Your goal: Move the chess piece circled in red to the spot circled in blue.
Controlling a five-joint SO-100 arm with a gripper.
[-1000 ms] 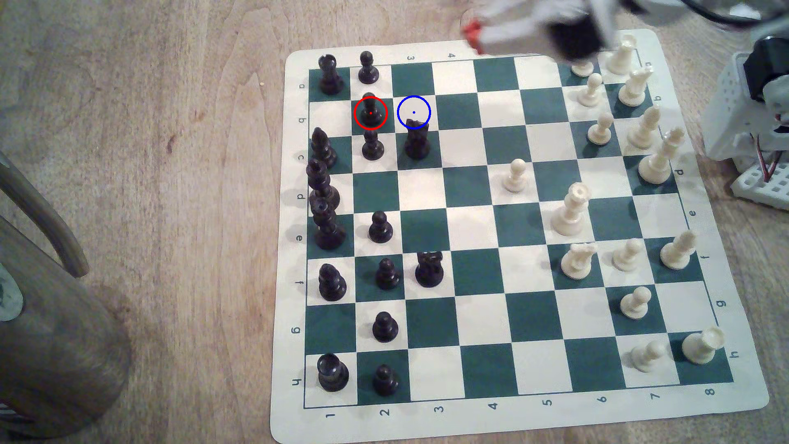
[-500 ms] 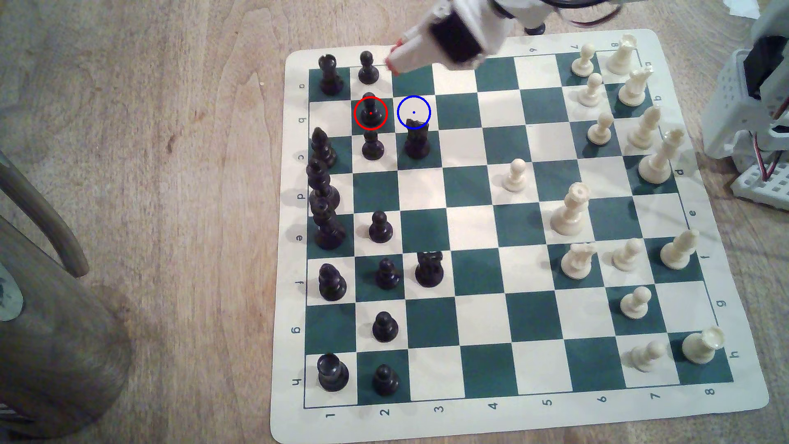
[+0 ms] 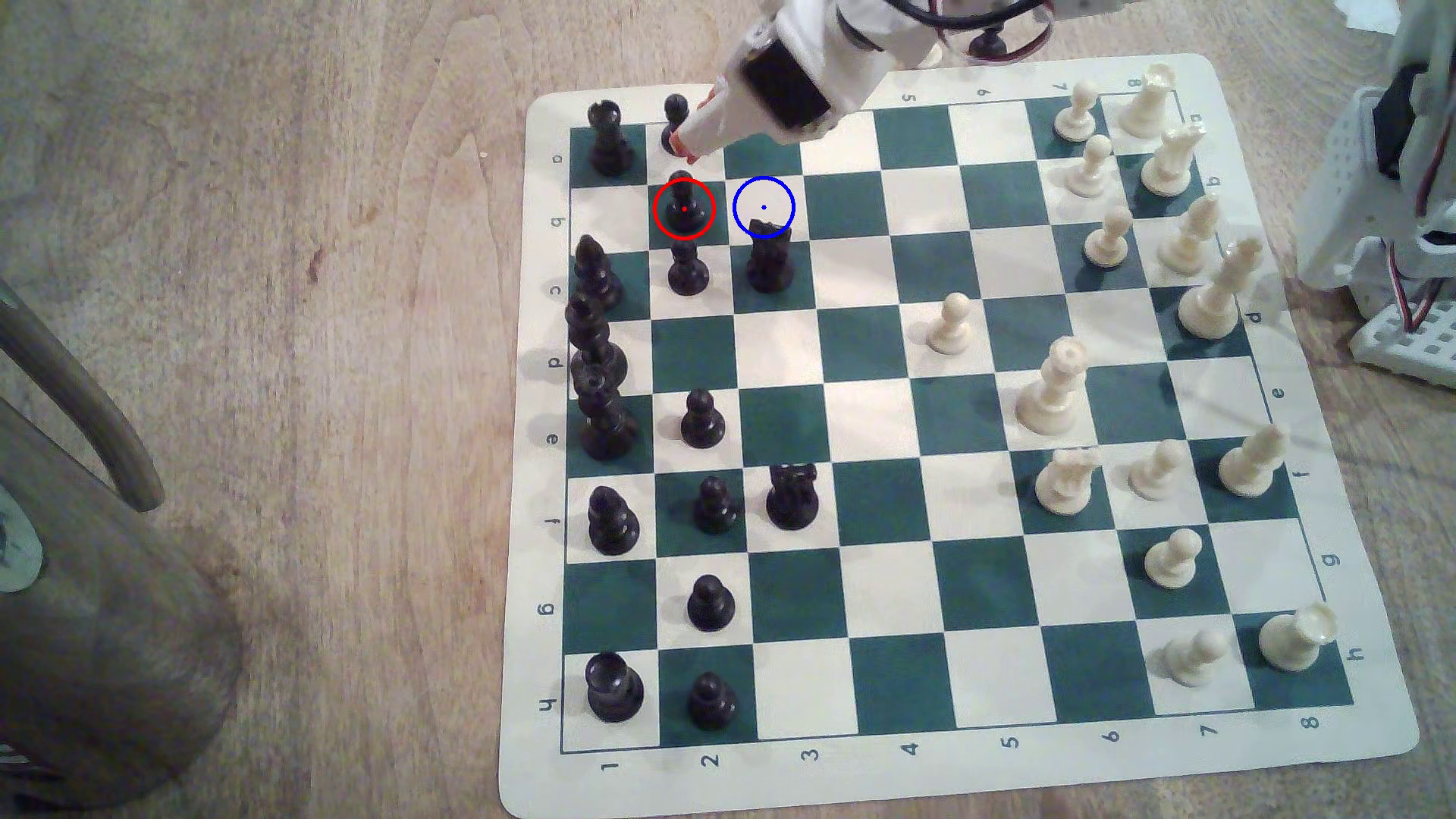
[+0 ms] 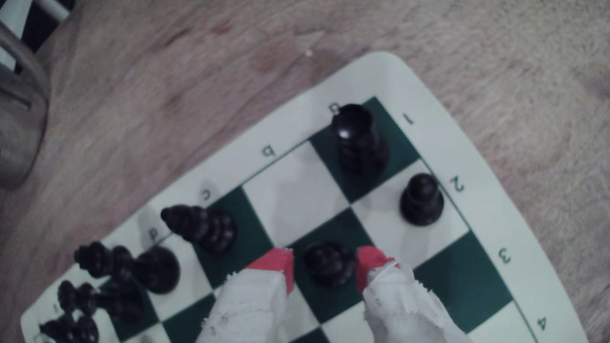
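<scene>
While the black pawn (image 3: 682,206) stands on its red-ringed green square, the gripper (image 4: 325,264) hangs over it — jaws apart, red tips flanking its head — beside the blue-ringed spot (image 3: 763,206).

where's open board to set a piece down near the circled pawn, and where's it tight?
Free: the blue-ringed square, though the black knight leans over its near edge, and the middle files toward the cream pawn. Tight: the black pawn, with pawns on either side; the open gripper straddles it.
</scene>
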